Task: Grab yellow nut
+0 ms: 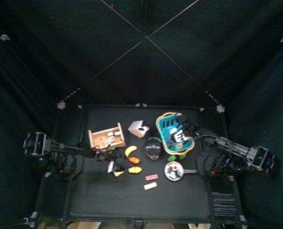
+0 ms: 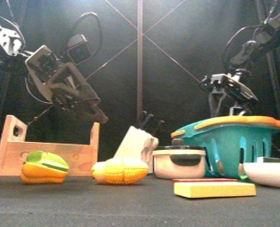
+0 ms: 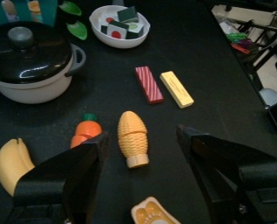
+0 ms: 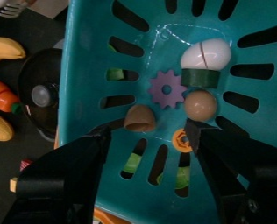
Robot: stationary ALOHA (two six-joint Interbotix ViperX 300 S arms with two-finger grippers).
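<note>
The right gripper point(image 4: 152, 140) hangs wide open, holding nothing, directly over the teal basket point(image 4: 94, 52). In the front view it sits at twelve o'clock above the basket's handle. The basket itself lies at roughly two o'clock from the table's middle in the top view.

On the basket floor, close inside one jaw, is a small orange-yellow ring. This is probably the yellow nut point(image 4: 182, 140), though it is half hidden by the jaw and its shape is hard to make out. Around it lie a purple gear point(image 4: 168, 88), two brown lumps point(image 4: 201, 106) and a white domed piece point(image 4: 205, 55).

The nut looks like a light, rigid plastic toy with smooth faces. It should not crush, but it could slip or skate across the slotted floor if nudged. Being flat and low, it is best pinched across its outer edges with the jaw tips reaching nearly to the floor, kept clear of the nearer brown lump.

The left gripper point(image 3: 144, 138) is also spread open and empty. It hovers over a toy corn cob point(image 3: 131, 137) away from the basket.
</note>
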